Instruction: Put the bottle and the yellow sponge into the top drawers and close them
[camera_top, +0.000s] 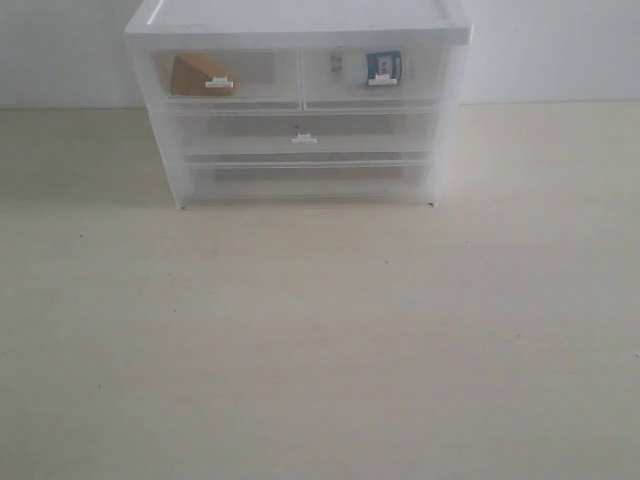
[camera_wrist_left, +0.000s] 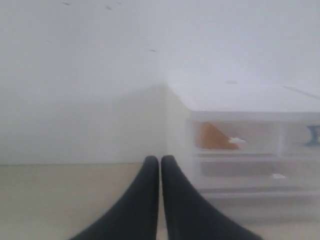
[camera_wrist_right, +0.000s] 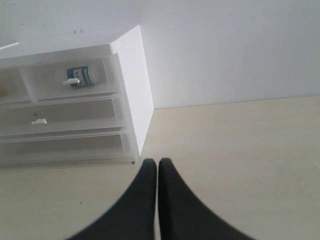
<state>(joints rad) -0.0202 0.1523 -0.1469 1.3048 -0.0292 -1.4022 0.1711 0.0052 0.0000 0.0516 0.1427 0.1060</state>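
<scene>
The white-framed chest (camera_top: 297, 30) stands at the back of the table. Its two top drawers are pushed in flush. The left top drawer (camera_top: 225, 75) holds the yellow sponge (camera_top: 195, 75), orange-tan through the plastic, and the sponge (camera_wrist_left: 214, 137) also shows in the left wrist view. The right top drawer (camera_top: 372, 72) holds the bottle (camera_top: 382, 66) with its teal label; the right wrist view shows the bottle (camera_wrist_right: 82, 76) lying on its side. My left gripper (camera_wrist_left: 160, 160) and right gripper (camera_wrist_right: 158, 162) are both shut on nothing, away from the chest. Neither arm appears in the exterior view.
Below the top drawers sit two full-width translucent drawers (camera_top: 303, 132), both shut. The beige tabletop (camera_top: 320, 340) spreads in front of the chest, and a white wall (camera_top: 560, 50) rises behind it.
</scene>
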